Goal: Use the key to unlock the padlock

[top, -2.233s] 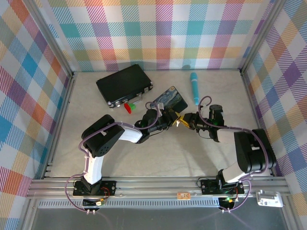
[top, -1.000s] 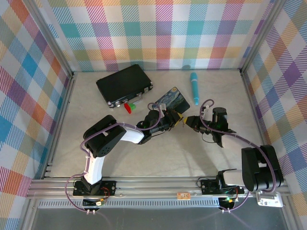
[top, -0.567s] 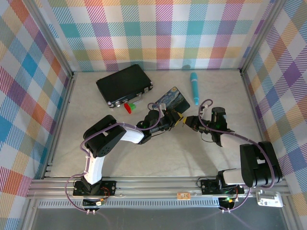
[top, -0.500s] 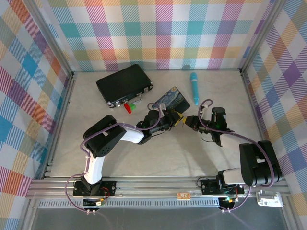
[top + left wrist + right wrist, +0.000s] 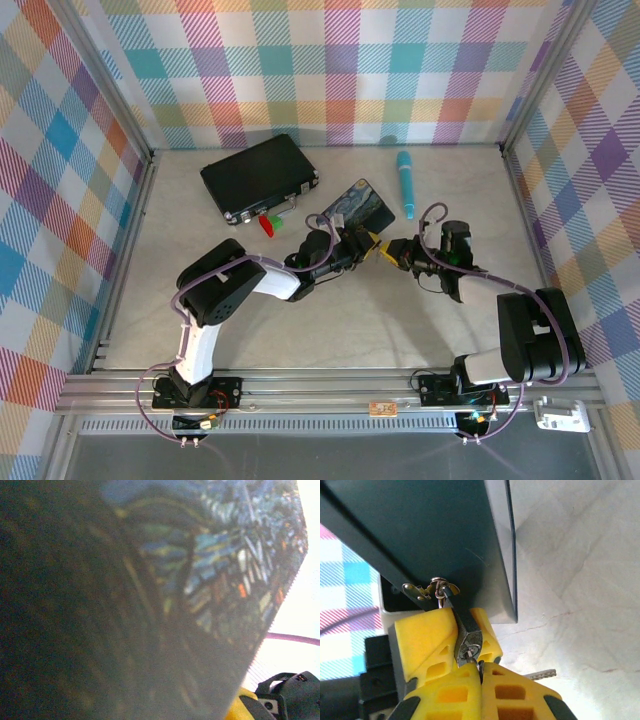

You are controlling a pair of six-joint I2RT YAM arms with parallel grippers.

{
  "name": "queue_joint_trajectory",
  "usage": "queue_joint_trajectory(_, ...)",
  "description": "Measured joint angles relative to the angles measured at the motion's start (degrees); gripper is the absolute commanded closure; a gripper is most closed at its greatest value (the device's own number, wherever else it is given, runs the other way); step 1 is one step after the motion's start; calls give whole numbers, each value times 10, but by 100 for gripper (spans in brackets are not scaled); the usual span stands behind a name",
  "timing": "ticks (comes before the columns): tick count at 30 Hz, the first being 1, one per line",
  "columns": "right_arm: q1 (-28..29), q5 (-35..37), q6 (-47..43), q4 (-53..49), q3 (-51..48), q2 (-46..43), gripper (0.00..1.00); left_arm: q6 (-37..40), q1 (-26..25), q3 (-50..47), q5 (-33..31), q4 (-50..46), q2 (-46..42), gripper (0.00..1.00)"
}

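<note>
The right hand (image 5: 480, 676) is shut, its two yellow fingers pressed flat together. Its tips sit right at the bottom end of the padlock (image 5: 467, 632). A little dark bit shows in the crack between the tips, too small to tell what it is. The key (image 5: 542, 673) is a thin silver sliver with tiny teeth. It pokes out sideways from behind the right hand's finger, low over the counter (image 5: 570, 580). I cannot tell if the hand holds it or if it lies on the counter.

The padlock is small and dark grey. The left hand (image 5: 366, 243) grips it, one yellow finger (image 5: 427, 635) on each side. The padlock's silver loop (image 5: 440, 587) at the far end hooks into a small gold clasp on the edge of the blue painted tin (image 5: 355, 205). The tin stands tilted, just past both hands, in the middle of the counter.

Farther back, red and green bits (image 5: 268, 222) lie beside a black case (image 5: 260, 178) on the left. A teal pen (image 5: 405, 183) lies on the right, near the back wall.
</note>
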Motion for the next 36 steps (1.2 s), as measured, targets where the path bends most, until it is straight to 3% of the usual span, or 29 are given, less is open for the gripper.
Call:
queue_joint_trajectory(6, 0, 6, 268, 39, -10, -28, 100, 8, 0, 3, -5, 122, 40, 100)
queue_joint_trajectory(11, 2, 24, 445, 119, -14, -1, 100, 14, 0, 17, -35, 183, 69, 100)
queue_joint_trajectory(20, 20, 80, 551, 306, -64, 91, 100, 63, 0, 22, -64, 126, 71, 100)
queue_joint_trajectory(26, 21, 91, 510, 280, -71, 86, 100, 86, 0, 28, -50, 85, 67, 100)
queue_joint_trajectory(32, 25, 116, 290, 41, -42, -11, 99, 105, -1, 30, -28, 11, 44, 100)
queue_joint_trajectory(34, 27, 131, 218, -25, -35, -49, 88, 108, -3, 32, -18, -2, 36, 100)
queue_joint_trajectory(36, 30, 139, 149, -89, -27, -79, 66, 113, -7, 35, -9, -18, 32, 100)
